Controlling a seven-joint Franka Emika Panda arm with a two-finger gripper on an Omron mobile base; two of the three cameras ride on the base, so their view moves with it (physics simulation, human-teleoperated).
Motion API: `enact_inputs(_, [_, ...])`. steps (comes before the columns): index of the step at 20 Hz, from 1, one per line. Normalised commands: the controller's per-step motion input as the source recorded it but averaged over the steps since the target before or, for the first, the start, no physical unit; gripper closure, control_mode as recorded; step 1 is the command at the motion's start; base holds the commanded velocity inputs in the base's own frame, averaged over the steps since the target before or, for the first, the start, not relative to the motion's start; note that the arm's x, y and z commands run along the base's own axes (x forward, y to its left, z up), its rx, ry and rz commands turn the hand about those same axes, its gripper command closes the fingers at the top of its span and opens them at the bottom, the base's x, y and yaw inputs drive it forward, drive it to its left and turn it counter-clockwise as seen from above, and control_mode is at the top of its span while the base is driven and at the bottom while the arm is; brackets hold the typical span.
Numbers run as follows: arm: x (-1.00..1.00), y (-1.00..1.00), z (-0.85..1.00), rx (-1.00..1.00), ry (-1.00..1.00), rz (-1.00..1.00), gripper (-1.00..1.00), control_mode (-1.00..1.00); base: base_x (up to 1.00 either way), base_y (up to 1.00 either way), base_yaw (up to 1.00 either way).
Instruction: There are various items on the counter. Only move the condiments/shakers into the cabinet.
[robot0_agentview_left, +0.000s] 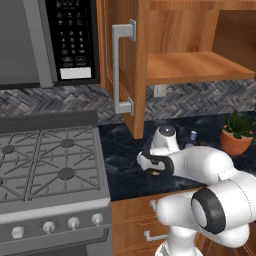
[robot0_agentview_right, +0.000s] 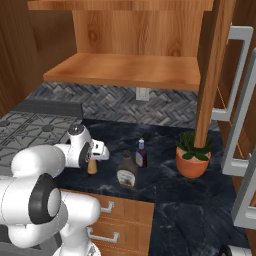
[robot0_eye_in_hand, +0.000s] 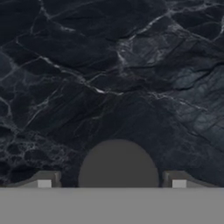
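The small tan shaker (robot0_agentview_right: 92, 167) stands near the counter's (robot0_agentview_right: 170, 187) front edge. My gripper (robot0_agentview_right: 96, 154) is lowered over it from above. In the hand view its dark round top (robot0_eye_in_hand: 118, 164) sits between my two fingertips (robot0_eye_in_hand: 43, 181), with a gap showing on each side, so the gripper (robot0_eye_in_hand: 111, 183) is open around it. In the left base view the hand (robot0_agentview_left: 154, 166) hides most of the shaker (robot0_agentview_left: 155, 173). The brown syrup bottle (robot0_agentview_right: 128, 172) and the dark-blue bottle (robot0_agentview_right: 141, 154) stand just right of the shaker. The cabinet (robot0_agentview_right: 125, 70) above is open, its shelf (robot0_agentview_left: 195, 67) bare.
A green plant in an orange pot (robot0_agentview_right: 192, 159) stands right of the bottles. The cabinet door (robot0_agentview_left: 124, 65) with its silver handle hangs open over the counter's left part. The grey gas stove (robot0_agentview_left: 50, 160) lies to the left, under a microwave (robot0_agentview_left: 50, 40). Wooden drawers (robot0_agentview_right: 117, 220) sit below.
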Motion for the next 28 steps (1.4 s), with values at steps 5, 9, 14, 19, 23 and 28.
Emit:
enact_inputs(5, [-0.09,0.0,0.06,0.0,-0.05,0.0,1.0,-1.0,0.0,0.0,0.0])
enact_inputs(9, [-0.2,0.0,0.68,0.0,-0.2,0.0,1.0,-1.0,0.0,0.0,0.0])
enact_inputs(14, [-0.22,0.0,1.0,0.0,-0.3,0.0,1.0,-1.0,0.0,0.0,0.0])
enact_inputs(19, [-0.14,0.0,1.0,0.02,-0.31,0.03,1.0,-1.0,0.0,0.0,0.0])
enact_inputs(23, [-0.16,0.0,1.0,0.02,-0.31,0.12,1.0,-1.0,0.0,0.0,0.0])
enact_inputs(28, [-0.24,0.0,1.0,0.03,-0.27,0.13,1.0,-1.0,0.0,0.0,0.0])
